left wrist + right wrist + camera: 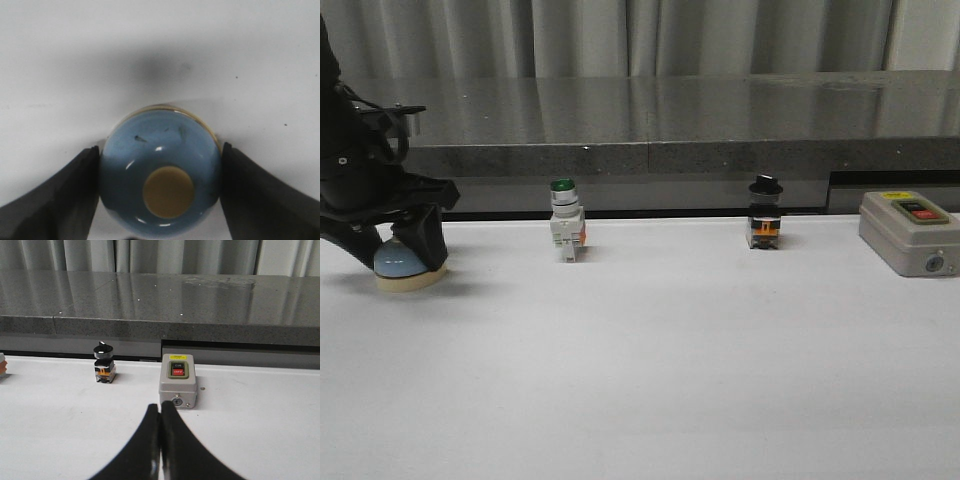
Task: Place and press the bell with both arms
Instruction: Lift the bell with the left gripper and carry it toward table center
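**Left gripper clamped on bell at the table's left edge; right gripper closed on nothing**

You had the left gripper (395,250) down over the bell (410,265) near the left edge of the white table (670,380), toward its far side. The bell's cream base sat on the tabletop. In the left wrist view, the two dark fingers (55,200) pressed against opposite sides of the blue dome (160,175), so the left gripper (160,192) was grasping the bell. The cream top button (168,192) was uncovered between them.

Your right gripper (160,440) was clenched, its fingertips touching with nothing between them. It hung over the table near the right edge, pointing toward the grey box (178,380). The right arm did not appear in the front view.

Along the far edge you had three other items, standing well apart from each other: a green-capped switch (565,232) left of centre, a black-knobbed switch (764,212) right of centre, and the grey box (910,232) with its red button at the far right corner. None touched the bell.
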